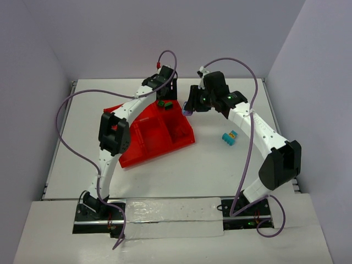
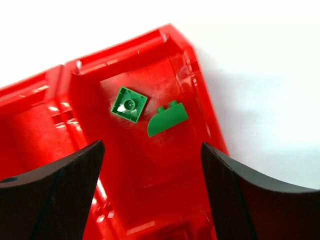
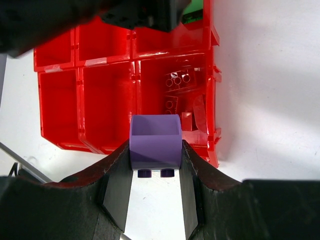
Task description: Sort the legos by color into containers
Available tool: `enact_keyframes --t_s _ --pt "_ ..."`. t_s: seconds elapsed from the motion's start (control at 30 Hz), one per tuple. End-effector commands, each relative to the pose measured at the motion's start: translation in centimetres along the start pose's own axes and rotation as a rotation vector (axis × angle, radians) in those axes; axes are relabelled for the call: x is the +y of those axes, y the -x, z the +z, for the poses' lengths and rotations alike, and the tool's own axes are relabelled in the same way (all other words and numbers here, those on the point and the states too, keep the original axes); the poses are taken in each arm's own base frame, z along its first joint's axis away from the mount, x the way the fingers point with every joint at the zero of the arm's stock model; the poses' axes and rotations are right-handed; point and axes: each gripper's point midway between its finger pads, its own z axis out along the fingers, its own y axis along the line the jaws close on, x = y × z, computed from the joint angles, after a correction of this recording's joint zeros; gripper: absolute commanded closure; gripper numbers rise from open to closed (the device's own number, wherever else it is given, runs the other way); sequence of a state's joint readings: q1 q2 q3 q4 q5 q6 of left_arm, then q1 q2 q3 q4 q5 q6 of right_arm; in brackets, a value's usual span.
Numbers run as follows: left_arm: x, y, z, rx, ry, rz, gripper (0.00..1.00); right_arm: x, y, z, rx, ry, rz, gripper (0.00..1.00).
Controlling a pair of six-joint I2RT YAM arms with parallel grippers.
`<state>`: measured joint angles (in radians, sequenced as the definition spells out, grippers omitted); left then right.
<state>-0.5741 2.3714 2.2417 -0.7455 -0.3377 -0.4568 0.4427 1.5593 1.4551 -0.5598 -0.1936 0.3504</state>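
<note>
The red tray (image 1: 148, 148) lies left of centre on the table. My left gripper (image 1: 166, 92) hangs open and empty over its far corner compartment, where two green legos (image 1: 165, 103) lie. In the left wrist view they are a square brick (image 2: 129, 104) and a curved one (image 2: 167, 118), ahead of the open gripper (image 2: 152, 167). My right gripper (image 1: 191, 105) is shut on a purple lego (image 1: 186, 113) just off the tray's right edge. The right wrist view shows the purple lego (image 3: 155, 135) gripped above the table, next to the tray's near wall. Red legos (image 3: 178, 80) lie in a compartment beyond it.
A light blue lego with a yellow one (image 1: 229, 137) lies on the table right of the tray. The left arm's dark body (image 3: 100, 15) crosses the top of the right wrist view. Several tray compartments (image 3: 60, 100) hold nothing.
</note>
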Motion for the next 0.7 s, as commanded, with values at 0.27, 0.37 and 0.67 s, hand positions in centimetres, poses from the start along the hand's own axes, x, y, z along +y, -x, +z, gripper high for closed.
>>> enact_keyframes --t_s 0.27,0.37,0.67 --pt "8.7 10.0 -14.4 -0.239 0.016 -0.222 0.16 5.0 0.6 -0.3 -0.008 0.107 -0.102 1.00" --pt "12.1 9.2 -16.5 -0.259 0.128 -0.208 0.15 7.5 -1.0 0.4 0.036 0.137 -0.185 1.00" --pt "16.2 6.0 -16.7 -0.202 0.160 -0.277 0.15 10.7 -5.0 5.2 0.133 0.186 -0.199 1.00"
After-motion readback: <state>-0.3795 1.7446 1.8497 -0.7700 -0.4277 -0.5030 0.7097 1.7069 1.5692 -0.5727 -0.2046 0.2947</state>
